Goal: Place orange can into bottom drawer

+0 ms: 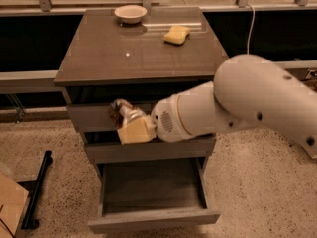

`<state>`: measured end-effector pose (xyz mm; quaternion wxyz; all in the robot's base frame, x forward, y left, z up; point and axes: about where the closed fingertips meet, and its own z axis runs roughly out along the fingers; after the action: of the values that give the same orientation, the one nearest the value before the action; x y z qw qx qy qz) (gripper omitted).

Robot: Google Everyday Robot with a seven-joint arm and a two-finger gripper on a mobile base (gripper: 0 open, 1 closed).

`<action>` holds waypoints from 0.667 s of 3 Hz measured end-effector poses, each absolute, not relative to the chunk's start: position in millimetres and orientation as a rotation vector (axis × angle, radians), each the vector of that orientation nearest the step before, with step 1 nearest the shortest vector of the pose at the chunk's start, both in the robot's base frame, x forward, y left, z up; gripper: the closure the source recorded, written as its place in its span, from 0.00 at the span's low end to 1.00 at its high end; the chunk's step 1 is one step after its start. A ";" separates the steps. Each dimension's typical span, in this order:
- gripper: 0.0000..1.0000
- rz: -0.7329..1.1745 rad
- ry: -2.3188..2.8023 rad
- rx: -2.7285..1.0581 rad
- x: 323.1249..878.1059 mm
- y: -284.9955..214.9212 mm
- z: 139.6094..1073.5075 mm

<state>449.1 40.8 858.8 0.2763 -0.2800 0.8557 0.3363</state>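
My white arm fills the right half of the frame and reaches leftward across the front of the cabinet. The table, the cabinet's dark brown top, takes up the upper centre. At the bottom centre the bottom drawer stands pulled out, its tray open to the camera. The arm covers part of the two drawer fronts above it.

The gripper sits left of centre, in front of those two upper drawers and higher in the frame than the open tray. Its pale yellow fingers are clamped on the orange can, which is off the table and not in the drawer. On the table, the yellow sponge lies right of centre. The pale bowl stands at the far edge, apart from the sponge.
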 end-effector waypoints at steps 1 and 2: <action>1.00 0.967 2.387 -0.656 433.3 34.2 802.5; 1.00 1.029 2.403 -0.613 447.1 30.2 739.6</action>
<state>447.1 30.2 739.6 0.2265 -0.2223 0.8718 0.3732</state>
